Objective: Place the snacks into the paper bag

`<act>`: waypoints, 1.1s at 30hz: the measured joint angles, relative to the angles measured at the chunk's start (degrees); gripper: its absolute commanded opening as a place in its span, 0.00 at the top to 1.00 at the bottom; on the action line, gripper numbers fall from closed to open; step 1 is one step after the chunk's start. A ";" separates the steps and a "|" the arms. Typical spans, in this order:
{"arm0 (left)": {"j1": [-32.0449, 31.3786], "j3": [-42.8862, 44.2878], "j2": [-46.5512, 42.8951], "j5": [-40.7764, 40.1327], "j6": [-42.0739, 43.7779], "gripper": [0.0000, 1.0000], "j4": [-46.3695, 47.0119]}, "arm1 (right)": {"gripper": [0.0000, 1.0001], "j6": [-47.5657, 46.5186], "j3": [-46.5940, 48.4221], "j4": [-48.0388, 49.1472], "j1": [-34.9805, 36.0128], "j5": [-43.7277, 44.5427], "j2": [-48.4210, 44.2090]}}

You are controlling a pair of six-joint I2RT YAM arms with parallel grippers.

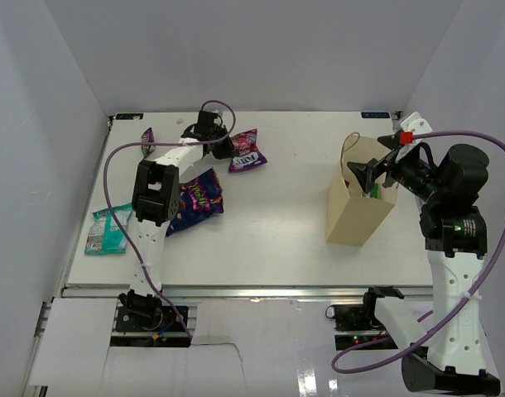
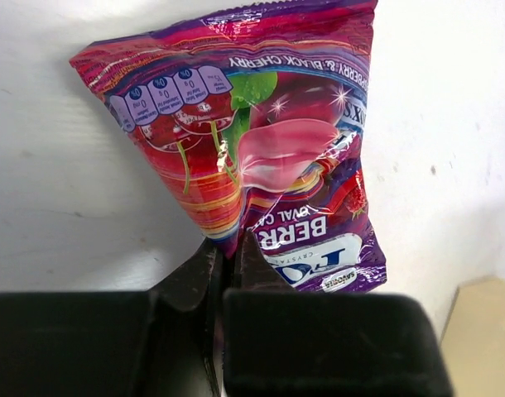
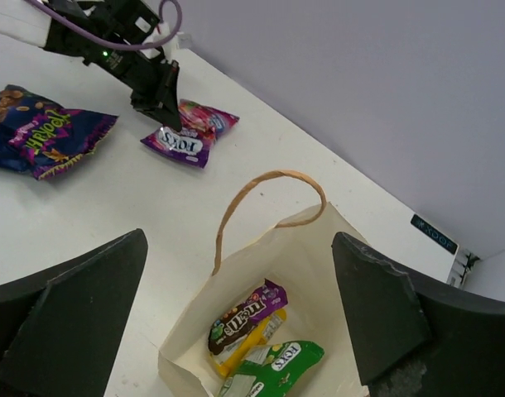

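Two grippers, two different states. The left gripper (image 2: 229, 252) has its fingers (image 2: 190, 281) pressed almost together on the near edge of the pink-red bag (image 2: 261, 141), with a corner of the glossy foil pinched between them. That bag lies flat on the white table (image 1: 269, 223), toward the far middle, with its print upside down in the wrist view (cherries and berries on it). Just nearer to the arm bases lies the big purple bag (image 1: 199, 198), flat and partly under the left arm as seen from above. It sits close to the pink-red bag, but whether the two touch I cannot tell. Farther out, the pale teal packet (image 1: 108, 230) rests at the table's left edge, well apart from both. A small dark purple bar (image 1: 147, 136) lies near the far left corner, beside the left arm's wrist.

The right gripper (image 3: 236, 248) is spread wide with nothing between its jaws, and it hangs over the open mouth of the paper bag (image 3: 319, 248). The bag stands upright on the right half of the table, its thin loop handle raised. Three snacks show at its bottom — a second small dark purple bar (image 3: 248, 314) lying on a yellow-orange bar (image 3: 228, 343), and a green-white bag (image 3: 277, 364) just beside them, toward the near corner.
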 measured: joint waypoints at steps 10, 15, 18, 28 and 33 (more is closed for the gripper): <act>-0.07 -22.01 -16.06 14.29 -0.50 1.00 14.60 | 0.12 7.74 8.44 1.36 0.00 -3.02 3.34; -0.61 -32.81 -31.71 19.39 -2.73 1.00 22.60 | 0.15 17.97 16.26 3.23 0.61 -6.91 11.58; -1.27 -37.64 -40.61 21.14 -3.89 1.00 25.81 | 0.15 23.69 20.28 3.78 4.07 -8.37 17.42; -5.14 -46.18 -58.40 22.18 -7.26 1.00 29.77 | 0.11 37.11 20.02 4.44 21.94 -2.64 29.05; -5.73 -49.11 -63.17 22.10 -8.31 1.00 30.12 | 0.12 39.39 19.41 4.70 27.32 -0.44 31.10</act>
